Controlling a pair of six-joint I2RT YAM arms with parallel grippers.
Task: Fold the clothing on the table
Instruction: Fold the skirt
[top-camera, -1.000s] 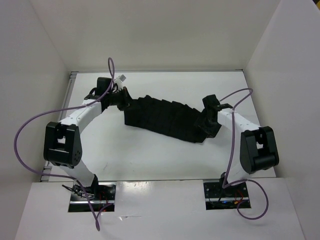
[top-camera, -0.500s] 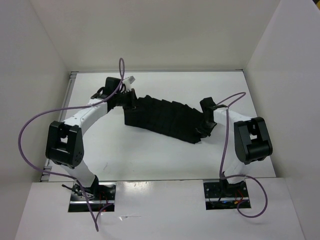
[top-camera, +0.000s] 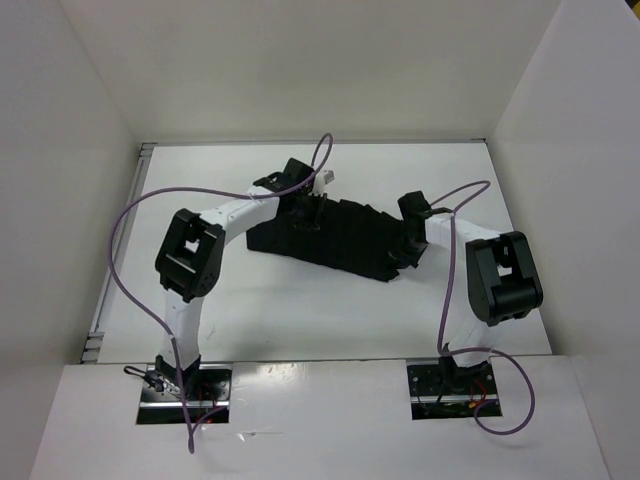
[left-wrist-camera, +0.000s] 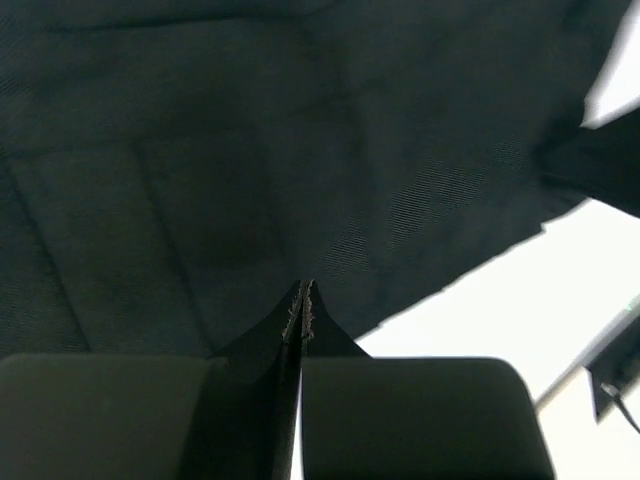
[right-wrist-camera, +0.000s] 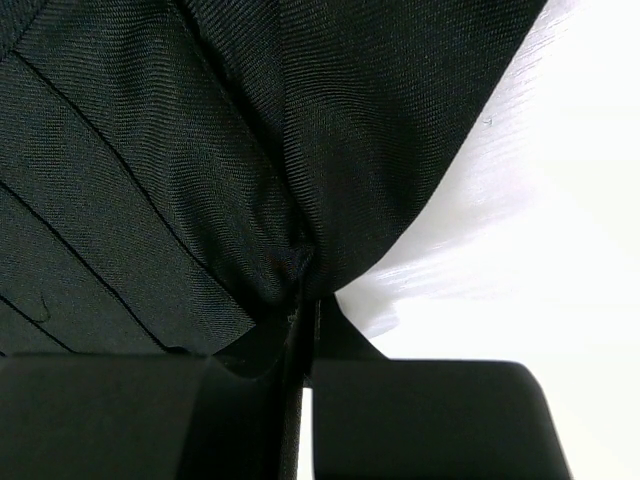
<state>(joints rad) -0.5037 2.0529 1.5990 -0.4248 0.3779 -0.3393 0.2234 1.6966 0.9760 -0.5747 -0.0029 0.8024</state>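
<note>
Right wrist view: the right gripper (right-wrist-camera: 303, 272) has its jaws together on a gathered pinch of the skirt (right-wrist-camera: 150, 150). Pleats run away to the left, and bare table (right-wrist-camera: 560, 200) shows to the right.

Left wrist view: the left gripper (left-wrist-camera: 303, 292) is shut but empty, its tips meeting above the black cloth. The cloth fills most of that view, with white table at the lower right.

Top view: the skirt lies about the middle of the table, somewhat toward the far side, slanting from rear left to near right. The right gripper holds its near-right end, low at the surface. The left gripper hovers empty over the skirt, inboard of the left edge.

Assessment: the step in hand appears to be bringing the empty left gripper over the skirt to take a grip, with the right end anchored. The next move calls for opening the left gripper, lowering it to the cloth and closing on it. The right grip should hold firm, or the soft pleats may drag and bunch.
</note>
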